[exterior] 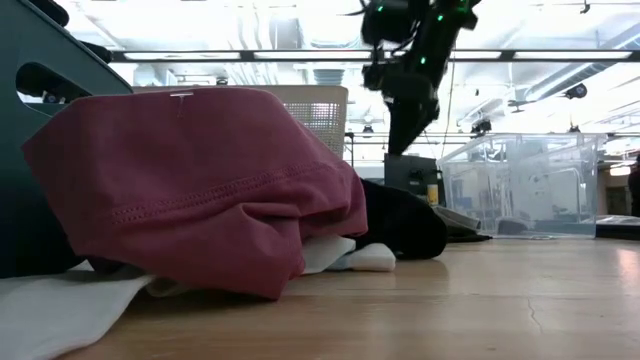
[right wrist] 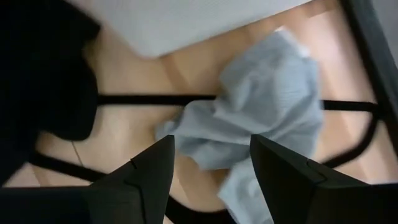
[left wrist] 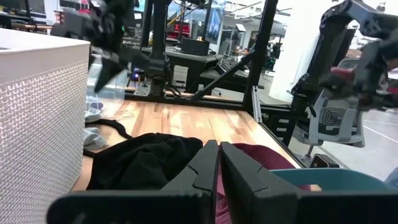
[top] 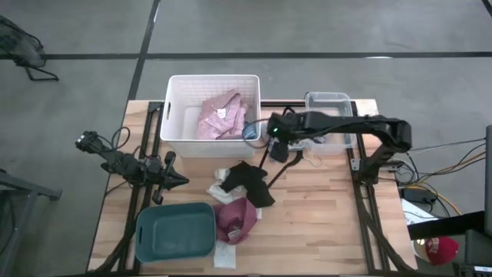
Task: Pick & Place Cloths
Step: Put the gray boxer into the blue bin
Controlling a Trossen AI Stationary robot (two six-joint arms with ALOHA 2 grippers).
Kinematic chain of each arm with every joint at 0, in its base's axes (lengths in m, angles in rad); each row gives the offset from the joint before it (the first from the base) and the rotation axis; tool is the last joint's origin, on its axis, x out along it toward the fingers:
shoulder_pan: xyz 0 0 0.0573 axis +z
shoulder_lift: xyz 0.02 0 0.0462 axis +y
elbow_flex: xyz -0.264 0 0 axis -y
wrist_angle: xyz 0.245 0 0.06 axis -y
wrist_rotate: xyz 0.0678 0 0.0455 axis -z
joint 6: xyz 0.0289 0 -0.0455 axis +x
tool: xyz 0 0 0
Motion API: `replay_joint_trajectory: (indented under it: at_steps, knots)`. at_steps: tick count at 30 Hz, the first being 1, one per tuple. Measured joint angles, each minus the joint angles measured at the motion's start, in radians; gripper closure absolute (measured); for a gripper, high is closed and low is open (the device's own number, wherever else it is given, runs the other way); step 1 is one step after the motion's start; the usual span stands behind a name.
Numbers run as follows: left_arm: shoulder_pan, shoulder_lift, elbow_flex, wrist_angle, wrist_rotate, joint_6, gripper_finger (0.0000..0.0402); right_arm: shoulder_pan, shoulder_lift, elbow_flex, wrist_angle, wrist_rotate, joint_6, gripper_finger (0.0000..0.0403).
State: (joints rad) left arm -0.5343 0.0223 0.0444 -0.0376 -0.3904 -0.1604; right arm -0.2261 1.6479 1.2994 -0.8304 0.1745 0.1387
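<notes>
My right gripper [right wrist: 211, 168] is open and hovers above the blue-grey shirt [right wrist: 261, 118], touching nothing. That shirt lies crumpled on the table beside the white bin's corner [top: 250, 132]. The pink checked shirt [top: 221, 117] lies inside the white bin [top: 177, 85]. The black piece [top: 250, 181] lies at mid-table, and the maroon piece [top: 234, 219] lies nearer, over a cream strip [top: 223, 254]. In the low view the maroon piece [exterior: 200, 180] fills the foreground, with the black piece [exterior: 400, 220] behind it. My left gripper [left wrist: 219, 168] is shut and waits left of the black piece [left wrist: 143, 162].
A black wire hanger [right wrist: 124, 99] lies under and beside the blue-grey shirt. A teal bin [top: 175, 229] sits at the near left, next to the maroon piece. A clear plastic bin [top: 330, 104] stands at the far right, under my right arm. Bare wood lies at the near right.
</notes>
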Motion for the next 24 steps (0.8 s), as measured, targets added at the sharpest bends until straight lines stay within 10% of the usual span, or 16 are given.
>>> replay_joint_trajectory:
  at_steps: [24]
  knots:
    - [0.000,0.000,0.000,0.000,0.000,0.000,0.0378,0.037,0.181,-0.025,0.114,-0.018,0.037,0.0242]
